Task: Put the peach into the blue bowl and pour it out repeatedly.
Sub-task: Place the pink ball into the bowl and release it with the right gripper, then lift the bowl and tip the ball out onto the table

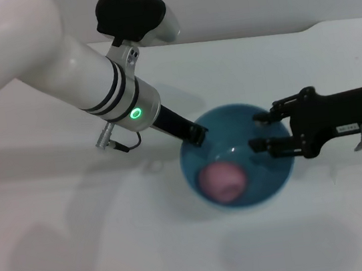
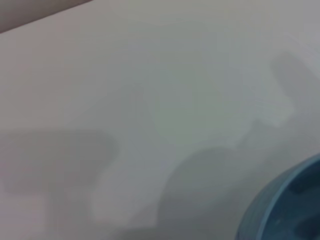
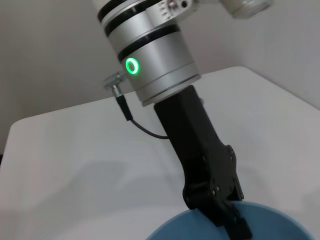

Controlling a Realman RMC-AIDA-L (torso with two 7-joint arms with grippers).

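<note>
Right now the peach [image 1: 221,179] is sitting inside the bowl [image 1: 270,194], low on the side nearer the robot, blurry pink against the blue inner wall. The bowl is resting on the white table [image 1: 83,257], roughly centre, between the two arms. The left gripper [image 1: 195,135] is reaching down at a slant from the upper left and its black tip is sitting at the bowl's far-left rim [image 3: 280,212]; the fingers seem to be pinching that rim, closed on it, though the exact contact is partly hidden by the tip itself. A green ring light [image 1: 136,113] is glowing on the left wrist, with a small cable [image 1: 123,144] hanging just below it. The right gripper [image 1: 260,131] is coming in level from the right, jaws parted, fingertips over the bowl's right rim and holding nothing. The left wrist view is showing only bare table [image 2: 150,100] with soft shadows and a slice of the bowl [image 2: 280,210] at one corner.
</note>
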